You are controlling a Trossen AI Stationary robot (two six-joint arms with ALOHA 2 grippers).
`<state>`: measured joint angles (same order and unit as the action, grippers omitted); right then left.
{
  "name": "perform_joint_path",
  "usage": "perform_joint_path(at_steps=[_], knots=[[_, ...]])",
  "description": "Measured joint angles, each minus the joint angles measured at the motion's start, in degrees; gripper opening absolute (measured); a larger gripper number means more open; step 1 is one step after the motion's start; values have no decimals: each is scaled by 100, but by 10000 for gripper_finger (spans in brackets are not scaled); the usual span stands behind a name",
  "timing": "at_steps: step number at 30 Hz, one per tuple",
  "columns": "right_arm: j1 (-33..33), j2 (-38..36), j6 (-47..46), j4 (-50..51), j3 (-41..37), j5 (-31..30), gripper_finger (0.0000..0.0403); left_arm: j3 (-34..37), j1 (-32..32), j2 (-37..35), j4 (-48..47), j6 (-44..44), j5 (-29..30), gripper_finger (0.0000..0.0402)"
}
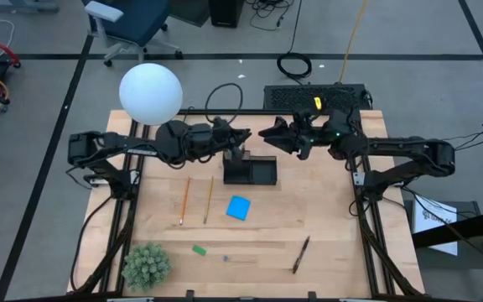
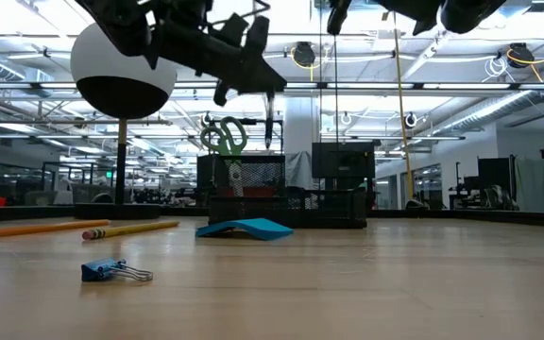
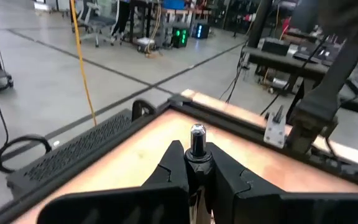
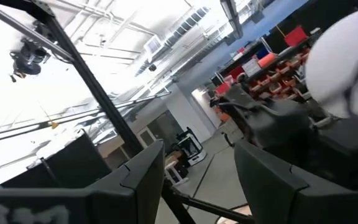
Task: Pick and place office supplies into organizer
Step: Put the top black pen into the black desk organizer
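Wooden tabletop point(image 1: 325, 218) in a big open office, with most supplies loose: two pencils point(image 1: 196, 200), a blue note pad point(image 1: 239, 207), a green eraser point(image 1: 199, 249) and a dark pen point(image 1: 301, 253) on the near side. Left gripper point(image 1: 240, 144) is clamped on a pen point(image 2: 268, 118), held upright right over the organizer point(image 1: 250, 170), probably so it drops straight into a compartment beside the scissors point(image 2: 225, 140). Right gripper point(image 1: 277, 135) hangs half open and empty just right of it, looks parked out of the way.
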<state>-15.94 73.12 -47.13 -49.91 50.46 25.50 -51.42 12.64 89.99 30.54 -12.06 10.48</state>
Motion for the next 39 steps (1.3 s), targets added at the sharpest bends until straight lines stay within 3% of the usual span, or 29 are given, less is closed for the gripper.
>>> perform_joint_path(at_steps=[7,16,26,39], knots=[[72,-54,-20,28,0,-12,183,4,2,499,797,-131,-144,11],[69,-54,-20,215,0,-18,183,102,-28,705,1010,-104,-138,11],[69,-52,-7,320,0,-17,183,190,-36,678,807,-417,-117,11],[68,-52,26,376,0,-17,183,186,-184,680,232,-43,-185,11]])
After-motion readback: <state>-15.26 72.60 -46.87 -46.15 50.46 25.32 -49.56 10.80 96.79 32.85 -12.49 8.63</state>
